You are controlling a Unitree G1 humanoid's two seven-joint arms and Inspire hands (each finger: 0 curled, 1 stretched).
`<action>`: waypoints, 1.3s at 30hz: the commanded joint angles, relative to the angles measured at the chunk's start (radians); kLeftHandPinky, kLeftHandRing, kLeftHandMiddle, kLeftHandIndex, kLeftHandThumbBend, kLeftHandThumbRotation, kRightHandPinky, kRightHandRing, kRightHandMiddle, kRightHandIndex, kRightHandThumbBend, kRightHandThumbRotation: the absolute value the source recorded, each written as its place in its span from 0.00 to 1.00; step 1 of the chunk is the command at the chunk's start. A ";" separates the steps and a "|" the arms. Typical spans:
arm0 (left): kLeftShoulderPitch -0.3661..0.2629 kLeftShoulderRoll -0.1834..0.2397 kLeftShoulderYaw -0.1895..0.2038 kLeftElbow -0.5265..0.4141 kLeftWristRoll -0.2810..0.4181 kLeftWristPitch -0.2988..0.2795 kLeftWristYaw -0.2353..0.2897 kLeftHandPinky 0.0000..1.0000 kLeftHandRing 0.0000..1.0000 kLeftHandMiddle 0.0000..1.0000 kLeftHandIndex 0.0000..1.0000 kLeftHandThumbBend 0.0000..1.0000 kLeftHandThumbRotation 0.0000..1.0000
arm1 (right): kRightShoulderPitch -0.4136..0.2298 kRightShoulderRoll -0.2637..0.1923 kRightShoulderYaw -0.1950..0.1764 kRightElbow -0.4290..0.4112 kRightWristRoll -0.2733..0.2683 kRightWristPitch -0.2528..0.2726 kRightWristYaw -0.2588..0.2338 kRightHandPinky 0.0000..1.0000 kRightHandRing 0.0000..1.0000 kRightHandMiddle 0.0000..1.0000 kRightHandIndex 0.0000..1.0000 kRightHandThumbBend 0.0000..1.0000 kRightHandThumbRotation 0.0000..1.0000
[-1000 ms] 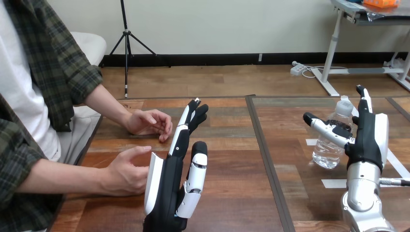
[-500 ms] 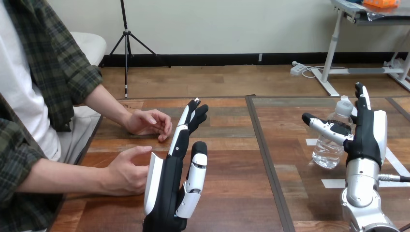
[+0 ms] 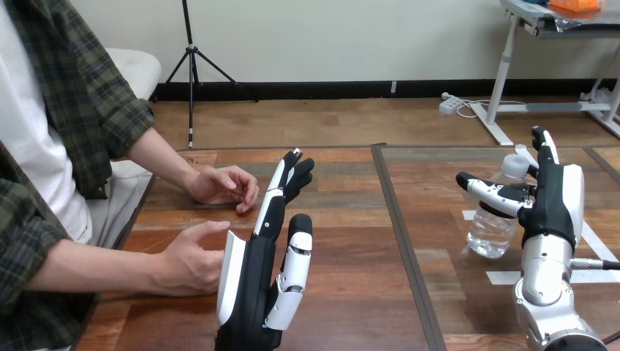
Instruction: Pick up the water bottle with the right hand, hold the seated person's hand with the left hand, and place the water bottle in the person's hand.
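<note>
Fingers (image 3: 548,153) straight by water bottle (image 3: 488,230), wooden table (image 3: 351,219)

Wooden table (image 3: 351,241) in front of me, plank top, with a dark seam (image 3: 401,219) running front to back right of centre. Right of the seam: clear water bottle (image 3: 491,232) standing on the wood, with white tape strips (image 3: 504,278) stuck flat just beside it. Left of the seam: the person's farther hand (image 3: 223,186) resting on the top, fingers curled. The person's nearer hand (image 3: 186,259) lies by the table's left edge, well apart from the bottle.
</note>
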 commanded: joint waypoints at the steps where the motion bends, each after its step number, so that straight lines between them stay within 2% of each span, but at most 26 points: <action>1: -0.036 0.004 0.012 -0.014 0.009 -0.007 0.010 0.88 0.87 0.89 0.94 0.06 1.00 | -0.088 -0.010 0.015 -0.030 -0.005 0.017 -0.006 0.63 0.82 0.95 0.93 0.76 0.09; 5: -0.036 0.002 0.011 -0.015 0.000 -0.006 0.005 0.88 0.88 0.89 0.94 0.07 1.00 | -0.087 -0.008 0.013 -0.032 0.000 0.015 0.000 0.60 0.78 0.95 0.93 0.75 0.07; 8: -0.036 0.001 0.013 -0.016 0.004 -0.004 0.009 0.88 0.88 0.89 0.94 0.07 1.00 | -0.087 -0.009 0.017 -0.033 -0.004 0.015 -0.003 0.62 0.80 0.96 0.93 0.75 0.04; 14: -0.037 0.000 0.014 -0.016 0.003 -0.003 0.009 0.88 0.87 0.89 0.94 0.08 1.00 | -0.086 -0.011 0.024 -0.034 -0.008 0.021 -0.008 0.60 0.75 0.95 0.92 0.75 0.01; 18: -0.037 0.000 0.012 -0.016 -0.002 -0.004 0.006 0.87 0.87 0.89 0.94 0.09 1.00 | -0.085 -0.013 0.032 -0.034 -0.014 0.022 -0.016 0.71 0.85 0.95 0.91 0.76 0.00; 26: -0.037 0.002 0.013 -0.014 -0.002 -0.008 0.006 0.87 0.87 0.89 0.94 0.09 1.00 | -0.081 -0.017 0.043 -0.039 -0.019 0.036 -0.012 0.82 0.93 0.95 0.91 0.76 0.00; 39: -0.033 0.003 0.013 -0.019 0.001 -0.007 0.005 0.87 0.87 0.89 0.95 0.10 1.00 | -0.070 -0.026 0.068 -0.043 -0.047 0.041 -0.019 0.85 0.96 0.95 0.92 0.76 0.00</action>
